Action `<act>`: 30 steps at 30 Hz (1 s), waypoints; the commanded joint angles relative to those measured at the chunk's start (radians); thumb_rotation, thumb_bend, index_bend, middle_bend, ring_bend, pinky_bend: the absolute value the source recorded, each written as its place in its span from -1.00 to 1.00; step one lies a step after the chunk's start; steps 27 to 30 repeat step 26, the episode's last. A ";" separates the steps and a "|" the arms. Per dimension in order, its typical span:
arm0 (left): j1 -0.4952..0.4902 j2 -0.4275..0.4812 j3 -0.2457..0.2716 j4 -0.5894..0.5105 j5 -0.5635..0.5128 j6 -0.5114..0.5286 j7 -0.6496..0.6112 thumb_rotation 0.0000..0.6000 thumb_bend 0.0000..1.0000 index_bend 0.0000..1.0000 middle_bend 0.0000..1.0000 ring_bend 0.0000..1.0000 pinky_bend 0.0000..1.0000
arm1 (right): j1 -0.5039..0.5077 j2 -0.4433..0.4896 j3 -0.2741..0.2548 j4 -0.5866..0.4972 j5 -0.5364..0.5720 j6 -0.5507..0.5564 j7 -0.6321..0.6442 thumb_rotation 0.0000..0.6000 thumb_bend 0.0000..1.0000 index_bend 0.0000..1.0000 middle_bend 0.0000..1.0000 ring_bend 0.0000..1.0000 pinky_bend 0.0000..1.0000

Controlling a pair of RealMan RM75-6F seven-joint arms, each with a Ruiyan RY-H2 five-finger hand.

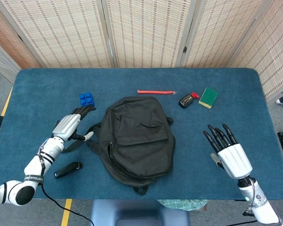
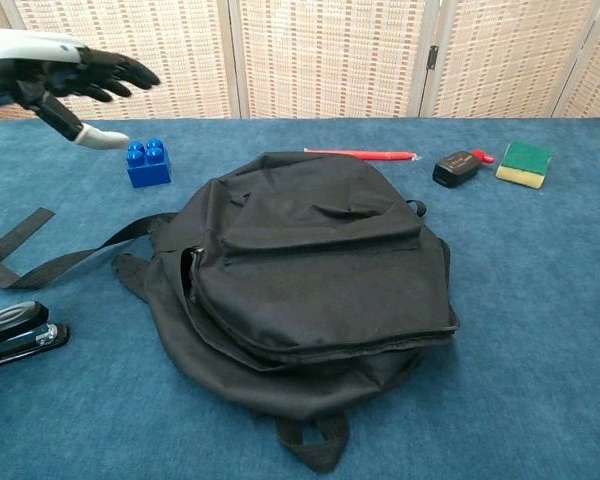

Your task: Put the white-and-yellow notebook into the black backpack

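- Black backpack [image 1: 137,135] flat on desk [image 1: 236,103], flap down (notebook hidden).
- Left hand [image 1: 70,125] beside it, fingers spread, holding nothing.
- Right hand [image 1: 228,153] well apart, likewise splayed and bare.

backpack [image 2: 320,260]: matt black cloth, soft and creased
table [image 1: 254,103]: blue felt-like cloth, matt and slightly fuzzy
brick [image 2: 147,164]: smooth blue plastic with a slight gloss
stapler [image 2: 15,335]: glossy black plastic
sponge [image 1: 208,97]: rough green top
strap [image 2: 40,262]: flat black woven cloth
screens [image 1: 141,30]: woven, cane-like panels
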 commanded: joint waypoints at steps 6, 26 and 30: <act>0.184 -0.037 0.086 0.052 0.142 0.294 0.085 1.00 -0.20 -0.63 -0.81 -0.82 -1.00 | -0.016 0.119 0.010 -0.061 0.095 -0.094 0.212 1.00 -0.27 -1.00 -0.78 -0.60 -0.71; 0.532 -0.051 0.228 0.106 0.358 0.667 0.065 1.00 -0.20 -0.61 -0.81 -0.82 -1.00 | -0.149 0.217 -0.028 -0.058 0.108 -0.038 0.465 1.00 -0.11 -1.00 -0.97 -0.78 -0.88; 0.532 -0.051 0.228 0.106 0.358 0.667 0.065 1.00 -0.20 -0.61 -0.81 -0.82 -1.00 | -0.149 0.217 -0.028 -0.058 0.108 -0.038 0.465 1.00 -0.11 -1.00 -0.97 -0.78 -0.88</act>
